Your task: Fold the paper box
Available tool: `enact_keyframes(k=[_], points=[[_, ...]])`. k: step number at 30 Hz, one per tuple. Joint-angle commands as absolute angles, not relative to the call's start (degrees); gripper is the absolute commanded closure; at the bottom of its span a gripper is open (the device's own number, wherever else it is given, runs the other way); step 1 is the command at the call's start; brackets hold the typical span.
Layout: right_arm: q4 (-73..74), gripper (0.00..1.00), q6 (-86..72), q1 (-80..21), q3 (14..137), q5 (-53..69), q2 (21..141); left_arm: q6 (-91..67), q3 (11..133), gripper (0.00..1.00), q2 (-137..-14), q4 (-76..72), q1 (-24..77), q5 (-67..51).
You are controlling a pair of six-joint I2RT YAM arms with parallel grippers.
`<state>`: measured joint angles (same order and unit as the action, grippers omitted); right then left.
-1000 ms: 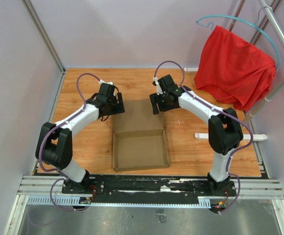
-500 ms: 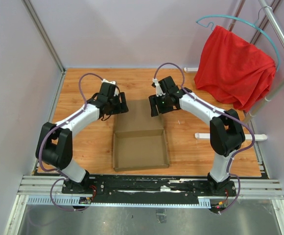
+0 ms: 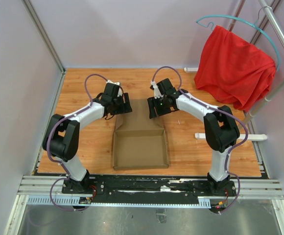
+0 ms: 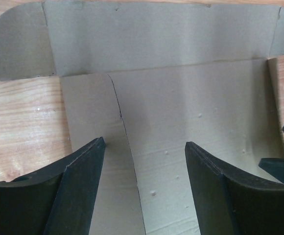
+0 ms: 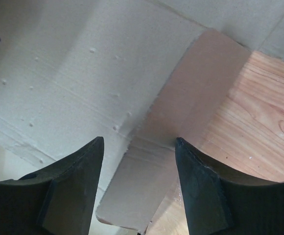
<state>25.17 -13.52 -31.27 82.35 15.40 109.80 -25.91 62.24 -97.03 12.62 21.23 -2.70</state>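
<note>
On wooden table [image 3: 83, 142]: plain brown cardboard mailer box [image 3: 141, 149], rear lid panel flat. Above the panel, left claw [image 3: 124, 105] and right claw [image 3: 153, 108], both spread open, gripping nothing.

Plain brown paper box [image 3: 140, 147]; black left gripper [image 4: 144, 143] and right gripper [image 5: 138, 140]; orange-brown wood-grain table [image 3: 83, 142]; bright red cloth [image 3: 235, 68]; teal hanger [image 3: 230, 18]
</note>
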Motion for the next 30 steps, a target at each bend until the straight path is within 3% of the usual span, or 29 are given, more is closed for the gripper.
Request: enact_keyframes(k=[1,14,30], points=[[23.84,0.39,-14.93,-32.63,83.19,17.31,112.18,-26.16,61.33,0.28,-98.09,9.66,22.14,-4.74],[23.87,0.4,-15.29,-33.31,82.97,16.52,113.05,-25.78,62.49,0.29,-101.71,10.74,24.87,-3.55],[29.97,0.35,-13.71,-31.61,83.67,7.62,106.88,-24.57,64.47,0.25,-94.29,19.55,24.87,10.64]])
